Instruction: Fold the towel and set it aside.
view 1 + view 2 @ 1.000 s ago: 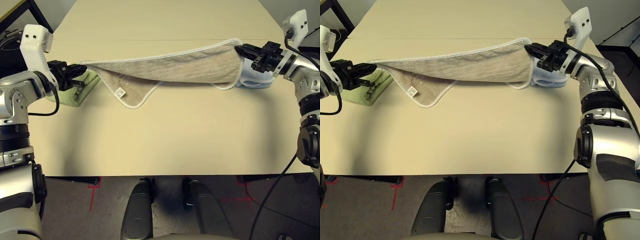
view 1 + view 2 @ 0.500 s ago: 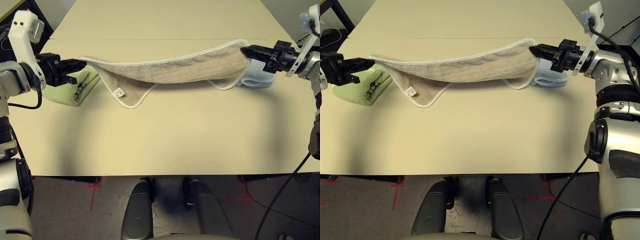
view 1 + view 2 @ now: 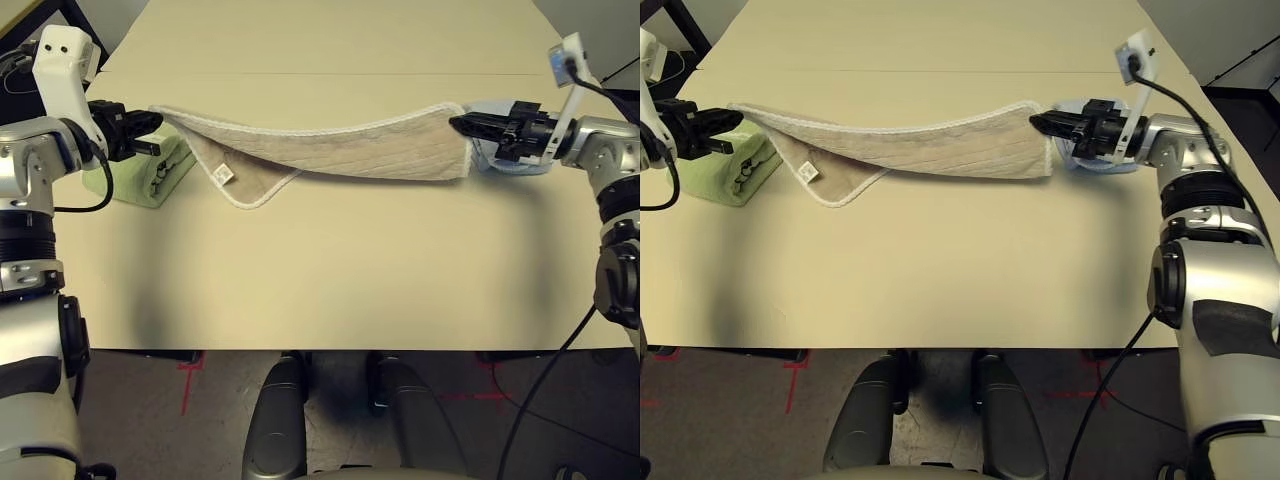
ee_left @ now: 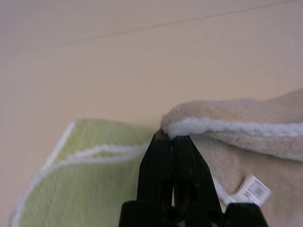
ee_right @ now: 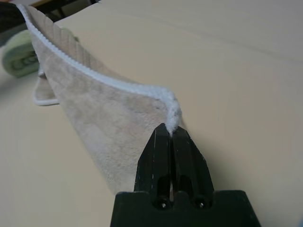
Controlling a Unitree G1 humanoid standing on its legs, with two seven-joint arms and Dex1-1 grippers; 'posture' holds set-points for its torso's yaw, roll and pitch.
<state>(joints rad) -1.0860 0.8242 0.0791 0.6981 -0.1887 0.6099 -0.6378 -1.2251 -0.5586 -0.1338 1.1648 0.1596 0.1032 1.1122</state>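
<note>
Change: The right arm has lowered its end of the towel [image 3: 330, 150] slightly since the earlier frames; that end is still held clear of the table [image 3: 320, 260], and the span between the grippers sags less.
Towel position: stretched across the far half of the table, white edging along the far side. Left end sits over the green towel [image 3: 140, 175]; right end stops just short of the blue towel [image 3: 500, 160]. A loose corner with the white tag [image 3: 223, 174] hangs toward the near side, touching the table.
Left gripper [image 4: 171, 138]: fingers pressed together on the left edge of the towel, pinching the stitched hem.
Right gripper [image 5: 169, 133]: fingers pressed together on the hem at the right corner.
Handling, judged: soft, light terry cloth; limp, drapes under its own weight, not slippery or fragile. It will not keep a shape unless laid flat.
Hold points, judged: the stitched corners give the firmest purchase; the mid-span would bunch.
Stage, judged: no fold made yet; a lengthwise fold, a crosswise fold and the move aside remain.
Risk, judged: the hanging tag corner may tuck under unevenly when the ends are brought together.
</note>
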